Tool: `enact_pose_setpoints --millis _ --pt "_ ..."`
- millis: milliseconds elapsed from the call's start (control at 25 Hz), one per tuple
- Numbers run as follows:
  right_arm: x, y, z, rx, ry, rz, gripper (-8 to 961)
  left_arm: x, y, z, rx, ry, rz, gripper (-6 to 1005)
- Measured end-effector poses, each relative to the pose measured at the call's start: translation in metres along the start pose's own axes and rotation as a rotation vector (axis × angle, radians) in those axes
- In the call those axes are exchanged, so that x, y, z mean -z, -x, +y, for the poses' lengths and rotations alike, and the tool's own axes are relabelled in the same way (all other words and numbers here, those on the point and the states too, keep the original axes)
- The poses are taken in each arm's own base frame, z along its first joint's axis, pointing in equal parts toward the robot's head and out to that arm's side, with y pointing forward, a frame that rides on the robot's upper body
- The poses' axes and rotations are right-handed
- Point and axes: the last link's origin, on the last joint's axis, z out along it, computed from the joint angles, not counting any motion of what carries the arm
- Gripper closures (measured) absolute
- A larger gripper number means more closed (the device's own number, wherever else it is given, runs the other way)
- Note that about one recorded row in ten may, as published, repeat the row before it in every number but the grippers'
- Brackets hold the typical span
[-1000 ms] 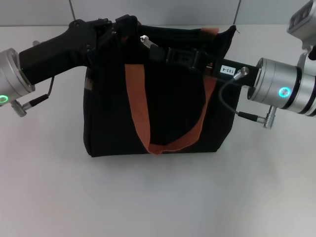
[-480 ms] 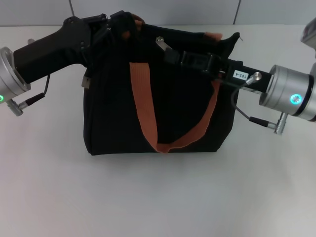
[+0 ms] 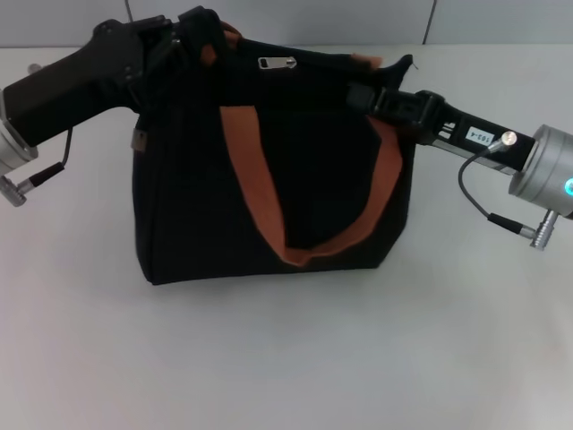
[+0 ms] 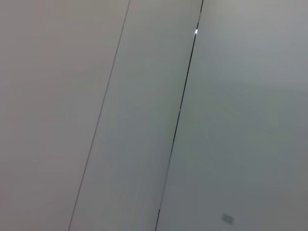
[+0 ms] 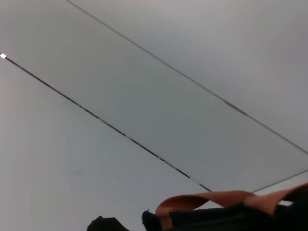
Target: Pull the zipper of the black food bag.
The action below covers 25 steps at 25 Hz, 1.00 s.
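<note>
Head view: the boxy black fabric food bag with orange-brown webbing handles is standing on the white table, and the small silver metal zipper pull tab is lying flat on the bag's top edge, left of centre and apart from both arms. The left gripper is pressing at the bag's upper left corner, apparently clamping the fabric there, though its fingers are merging with the black cloth and the grip cannot be confirmed. The right gripper is sitting at the upper right rim; whether it is open or closed cannot be told. Left wrist view: only plain wall panels are showing. Right wrist view: an orange-brown handle strap and dark fabric are showing at one edge beneath wall panels. Judgement: the tab is lying free with the bag braced, so the next move calls for the right gripper opening at the upper right rim.
</note>
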Motion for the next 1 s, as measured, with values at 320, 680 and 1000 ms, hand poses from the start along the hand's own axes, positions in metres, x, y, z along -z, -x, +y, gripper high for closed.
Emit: enact_pose_setpoints --millis 320,680,1000 --pt "-0.001 0.004 0.017 0.154 0.108 -0.007 955 -0.003 -0.001 0.001 -0.003 0.008 0.003 933" --pt "0.012 -0.006 0.042 0.669 0.269 -0.222 953 -0.006 0.000 0.003 0.005 0.024 0.006 932" --pt "0.003 -0.014 0.038 1.123 0.186 -0.306 786 -0.007 0.000 0.002 0.007 0.022 0.006 930"
